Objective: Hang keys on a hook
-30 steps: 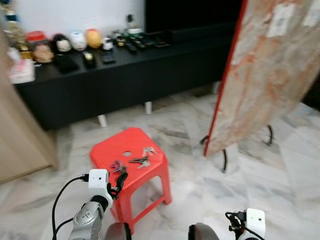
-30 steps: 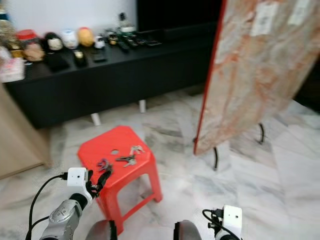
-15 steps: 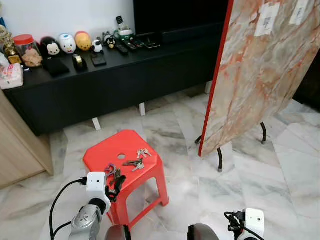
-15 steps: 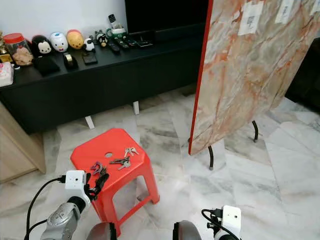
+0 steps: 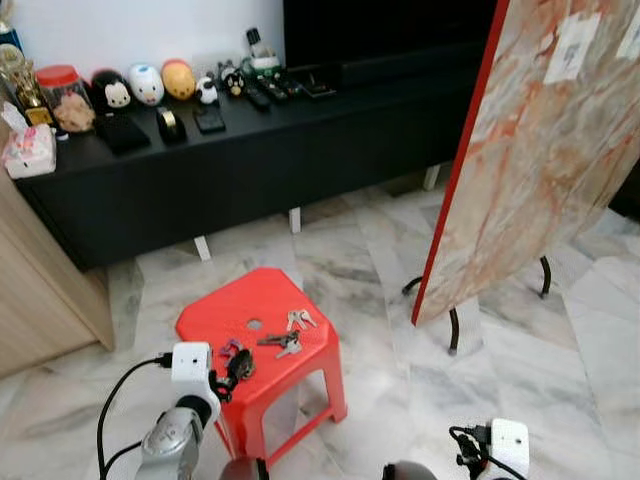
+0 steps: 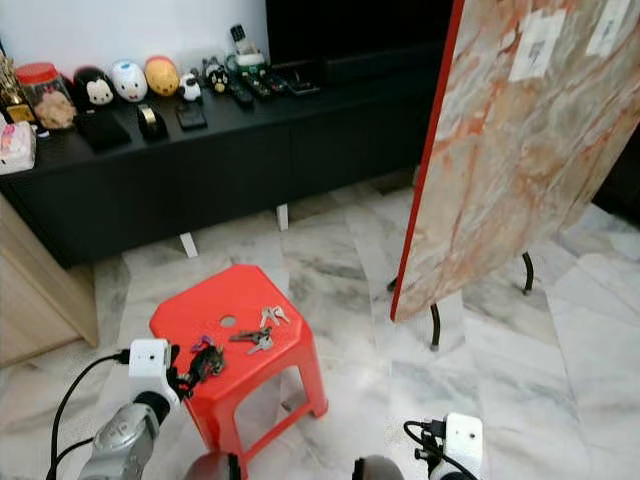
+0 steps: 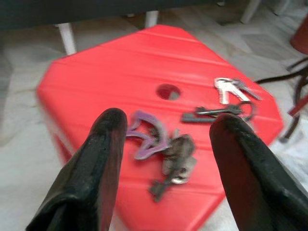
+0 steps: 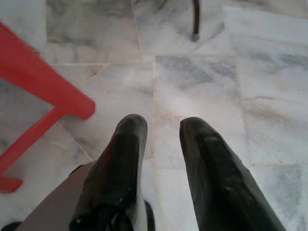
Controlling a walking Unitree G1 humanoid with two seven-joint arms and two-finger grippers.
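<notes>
A red plastic stool (image 5: 250, 305) stands on the marble floor in front of me. On its top lie a key bunch with a purple clip (image 7: 147, 137), a dark key on a ring (image 7: 211, 111) and a pair of silver keys (image 5: 299, 318). My left gripper (image 5: 240, 362) hovers at the stool's near left corner, open, its fingers (image 7: 108, 144) straddling the purple-clip bunch from just above without touching it. My right gripper (image 8: 161, 127) hangs low over the floor beside a stool leg, open with nothing between its fingers.
A tall marble-patterned board with a red edge (image 5: 540, 150) leans on a black stand at the right. A long black console (image 5: 250, 150) with figurines and remotes runs along the back wall. A wooden cabinet (image 5: 40, 290) is at the left.
The head view has shifted and sharpened. My left gripper has stayed at the stool's near corner and edged closer over the purple-clip keys. The right arm hangs as before.
</notes>
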